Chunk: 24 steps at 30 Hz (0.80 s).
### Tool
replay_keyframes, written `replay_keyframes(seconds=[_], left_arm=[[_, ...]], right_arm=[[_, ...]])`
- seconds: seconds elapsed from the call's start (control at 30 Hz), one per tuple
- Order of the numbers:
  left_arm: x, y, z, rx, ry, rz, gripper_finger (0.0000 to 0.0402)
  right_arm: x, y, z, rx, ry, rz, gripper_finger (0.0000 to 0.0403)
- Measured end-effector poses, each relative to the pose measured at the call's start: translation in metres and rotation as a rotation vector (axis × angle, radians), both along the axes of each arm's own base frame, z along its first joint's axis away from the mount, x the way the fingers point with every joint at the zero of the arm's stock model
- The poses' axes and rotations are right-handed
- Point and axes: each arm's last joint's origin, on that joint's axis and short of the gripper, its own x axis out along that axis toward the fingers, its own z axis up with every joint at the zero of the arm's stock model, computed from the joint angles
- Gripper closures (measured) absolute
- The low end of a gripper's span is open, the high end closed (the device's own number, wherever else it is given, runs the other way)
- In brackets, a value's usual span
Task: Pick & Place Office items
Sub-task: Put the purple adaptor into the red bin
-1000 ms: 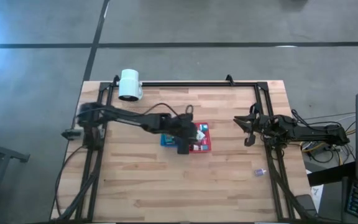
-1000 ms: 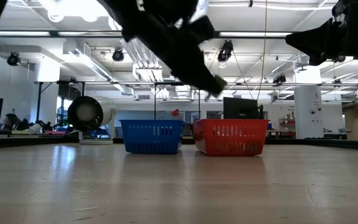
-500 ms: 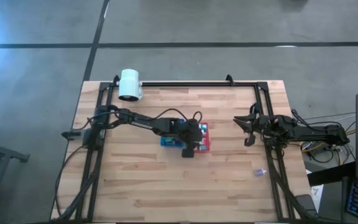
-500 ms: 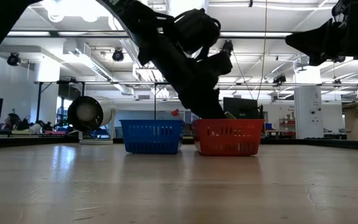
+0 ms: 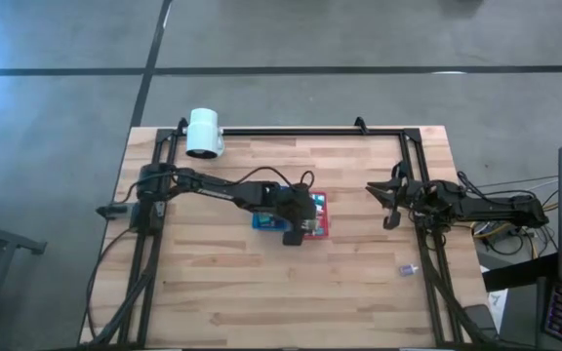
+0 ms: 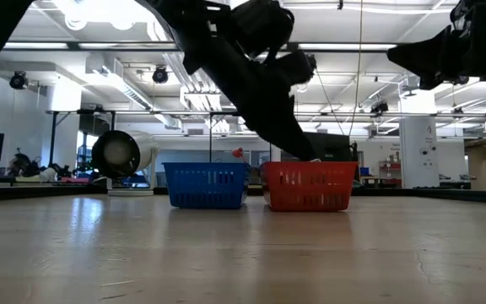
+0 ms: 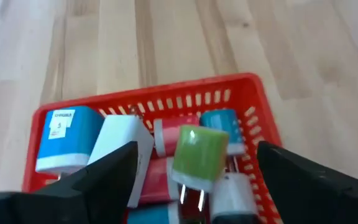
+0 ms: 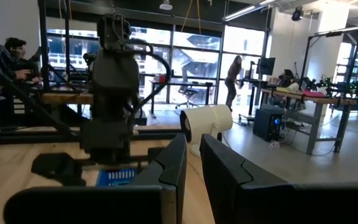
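My left gripper [image 7: 196, 163] hangs open just above the red basket [image 7: 253, 99], also seen from overhead as my left gripper [image 5: 301, 222] over the red basket [image 5: 318, 216]. A green block [image 7: 197, 155] shows between the two fingers, touching neither. Whether it rests on the items below I cannot tell. In the basket lie several office items: a blue-and-white block [image 7: 64, 140], a white block [image 7: 123, 140], a pink-red one [image 7: 166, 132] and a teal one [image 7: 219, 121]. My right gripper [image 5: 388, 200] waits shut at the table's right side.
A blue basket [image 5: 260, 220] stands against the red one's left side. A white lamp head [image 5: 204, 133] sits at the far left. One small item [image 5: 407, 270] lies on the wood near the right rail. A black frame [image 5: 291, 131] borders the table.
My left gripper has sunk from a little above the baskets down to the red basket's rim.
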Motion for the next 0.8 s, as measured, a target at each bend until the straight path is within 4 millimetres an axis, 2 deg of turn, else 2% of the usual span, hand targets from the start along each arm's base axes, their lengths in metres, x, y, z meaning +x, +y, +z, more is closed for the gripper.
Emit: replay_keyframes(seconds=[0.07,0.17,0.27,0.4,0.53,0.67,0.8], left_arm=[[-0.004,-0.001,0.010,-0.006,-0.009,-0.027,0.0067],[-0.014,-0.003,0.038,-0.014,-0.065,-0.066,0.0070],[-0.033,-0.004,0.067,-0.003,-0.143,-0.081,0.0076],[-0.074,-0.005,0.105,0.019,-0.291,-0.086,0.0084],[-0.123,-0.004,0.124,0.020,-0.466,0.019,0.0105],[-0.173,-0.003,0.129,0.020,-0.554,0.052,0.0177],[-0.217,-0.004,0.127,0.062,-0.622,0.059,0.0307]], right_arm=[[0.000,0.000,0.000,-0.001,0.003,0.000,0.0360],[0.001,0.000,-0.001,-0.001,0.007,0.000,0.0360],[0.001,0.000,-0.001,-0.001,0.011,0.000,0.0360],[0.001,0.000,-0.001,0.000,0.017,0.000,0.0360],[0.002,0.000,-0.002,0.000,0.025,0.000,0.0360],[0.002,0.000,-0.002,0.002,0.020,0.001,0.0360],[0.002,0.000,-0.001,0.002,0.017,0.001,0.0360]])
